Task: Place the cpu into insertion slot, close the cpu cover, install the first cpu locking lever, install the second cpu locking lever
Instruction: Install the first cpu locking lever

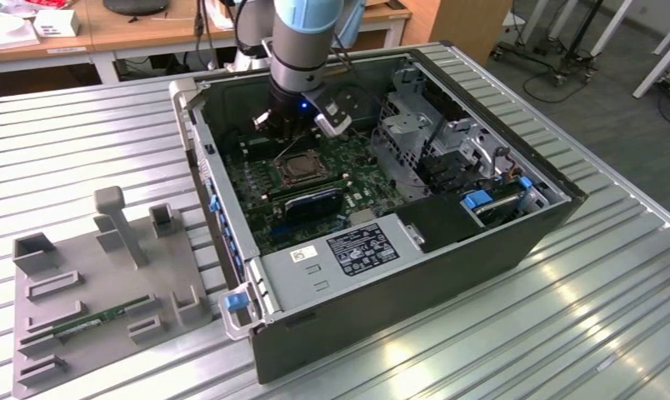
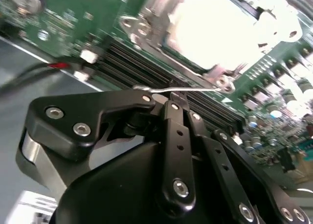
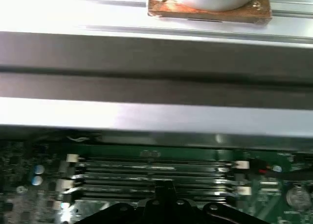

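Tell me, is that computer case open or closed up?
Open. In the exterior view the computer case has no side panel on top, so the green motherboard inside lies exposed.

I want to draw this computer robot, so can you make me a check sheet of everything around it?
Surface: ribbed silver metal table under an open black computer case.
Job's things: square silver-rimmed socket on green motherboard; its silver metal cover looks shut.
Clutter: grey plastic tray holding a long green memory stick.
Gripper: black gripper, fingers together, tips at a thin silver lever.
Cables: dark cable beside the motherboard.
Surroundings: wooden desks, grey floor.
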Controlling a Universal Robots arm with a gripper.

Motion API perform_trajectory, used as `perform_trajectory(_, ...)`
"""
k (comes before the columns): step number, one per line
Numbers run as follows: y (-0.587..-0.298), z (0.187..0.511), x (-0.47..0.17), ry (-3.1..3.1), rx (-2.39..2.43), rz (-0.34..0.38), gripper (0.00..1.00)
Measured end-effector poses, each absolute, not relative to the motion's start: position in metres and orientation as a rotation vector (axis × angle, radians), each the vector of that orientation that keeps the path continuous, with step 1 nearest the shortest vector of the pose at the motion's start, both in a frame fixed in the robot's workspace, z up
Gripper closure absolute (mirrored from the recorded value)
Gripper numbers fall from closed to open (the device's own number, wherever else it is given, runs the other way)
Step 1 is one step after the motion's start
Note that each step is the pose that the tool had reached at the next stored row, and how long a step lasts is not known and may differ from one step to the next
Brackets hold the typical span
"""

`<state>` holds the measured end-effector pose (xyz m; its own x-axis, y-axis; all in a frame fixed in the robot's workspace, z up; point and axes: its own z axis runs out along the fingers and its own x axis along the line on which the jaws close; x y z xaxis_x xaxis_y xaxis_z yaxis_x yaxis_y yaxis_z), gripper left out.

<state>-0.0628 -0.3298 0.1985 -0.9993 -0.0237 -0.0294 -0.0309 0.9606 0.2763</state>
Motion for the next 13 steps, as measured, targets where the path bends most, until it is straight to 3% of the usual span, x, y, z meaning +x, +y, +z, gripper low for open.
perform_trajectory(13, -0.33, 0.209, -0.066, 3.085, -0.043, 0.436, 0.89)
